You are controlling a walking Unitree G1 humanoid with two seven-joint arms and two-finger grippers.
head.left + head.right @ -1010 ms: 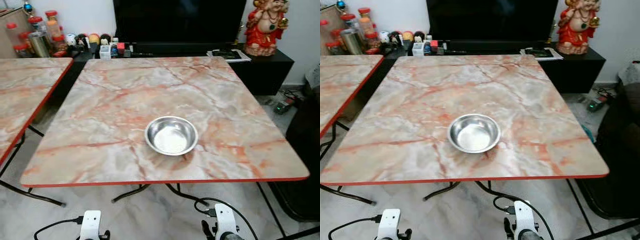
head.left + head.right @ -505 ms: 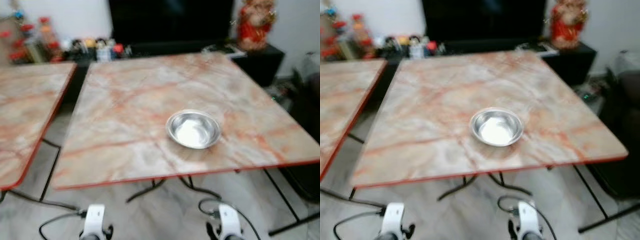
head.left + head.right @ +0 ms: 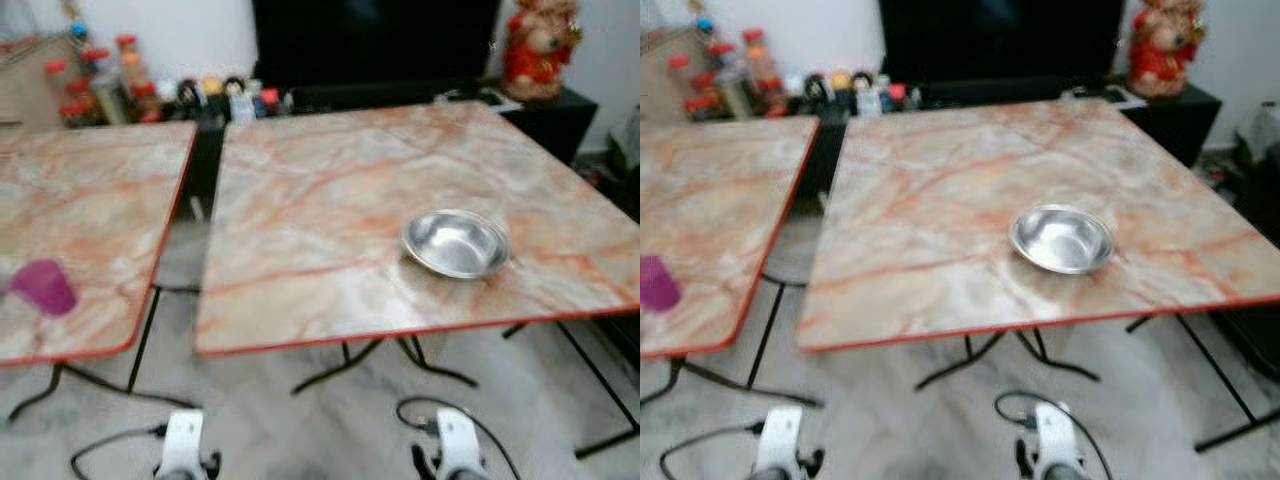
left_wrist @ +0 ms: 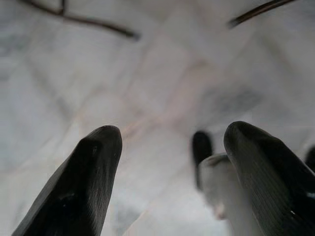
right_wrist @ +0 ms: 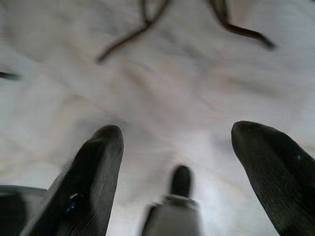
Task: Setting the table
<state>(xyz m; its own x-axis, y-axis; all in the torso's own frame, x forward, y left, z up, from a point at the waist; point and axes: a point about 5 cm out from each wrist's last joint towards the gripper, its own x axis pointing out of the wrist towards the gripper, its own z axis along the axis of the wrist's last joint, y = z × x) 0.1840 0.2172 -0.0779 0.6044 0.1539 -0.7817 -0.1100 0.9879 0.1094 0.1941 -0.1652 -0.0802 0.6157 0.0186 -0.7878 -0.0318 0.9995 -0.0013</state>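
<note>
Nearest, at about 6 o'clock in the head views, both arms hang low over the pale marble floor (image 3: 330, 420), only their white wrist ends showing; the left gripper (image 4: 167, 172) points down at the floor tiles with its two black fingers (image 4: 83, 187) spread wide and nothing between them, and the right gripper (image 5: 172, 172) hangs the same way, its fingers (image 5: 93, 172) wide apart and empty over the floor, with thin dark table legs crossing the far part of that view. A black cable (image 3: 450, 410) loops in the air from the right wrist, and another runs off beside the left one. Further out, straight ahead and a little toward 1 o'clock, stands a folding table (image 3: 320, 200) with a pink-veined marble top and a red edge, on black metal legs. The steel bowl (image 3: 456, 242) sits upright on that top, on its right half and near the front edge, at roughly 2 o'clock from the table's middle, empty and apart from anything else. At about 9 o'clock a second table (image 3: 90, 200) of the same pattern stands beside the first with a narrow gap between them, and a purple cup (image 3: 42, 286) stands upright near its front edge. Farthest, at 12 o'clock, a low black cabinet holds a dark screen (image 3: 375, 45), a row of small jars and trinkets (image 3: 150, 90) toward 11 o'clock, and a red figurine (image 3: 540, 50) toward 1 o'clock
</note>
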